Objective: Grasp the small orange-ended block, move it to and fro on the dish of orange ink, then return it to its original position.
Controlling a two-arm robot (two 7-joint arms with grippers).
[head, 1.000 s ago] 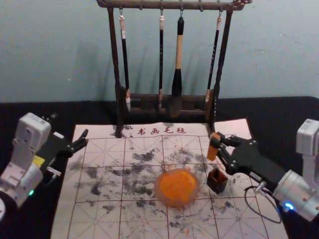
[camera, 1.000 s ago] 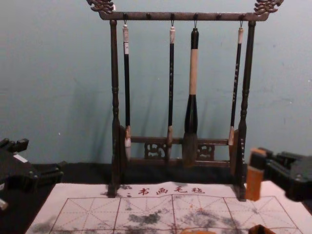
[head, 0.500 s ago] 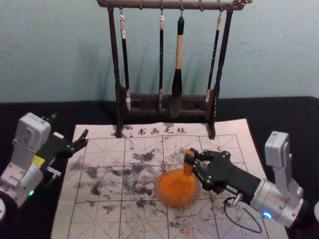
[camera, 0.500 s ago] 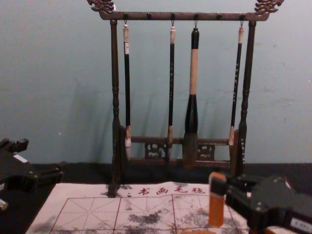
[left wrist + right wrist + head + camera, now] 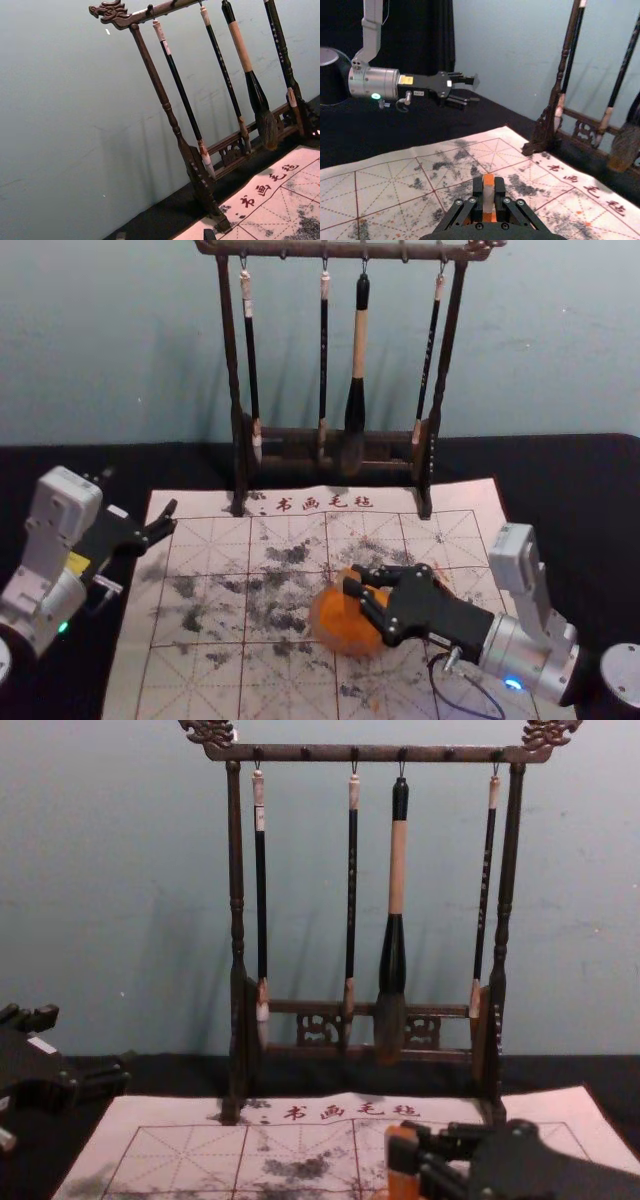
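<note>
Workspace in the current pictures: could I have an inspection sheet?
Surface: white mat with red grid, dark stains, orange specks.
Job's things: orange-ended pale block at round dish of orange ink; contact unclear.
Clutter: dark wooden rack with four hanging brushes.
Grippers: right gripper clamps the block; left gripper open, at mat's left side.
Cables: thin black cable loops below right arm.
Surroundings: pale blue-grey wall.

Calligraphy wkspc – rack (image 5: 320, 753) w/ 4 brushes (image 5: 397, 870), gridded mat (image 5: 180, 1150).
</note>
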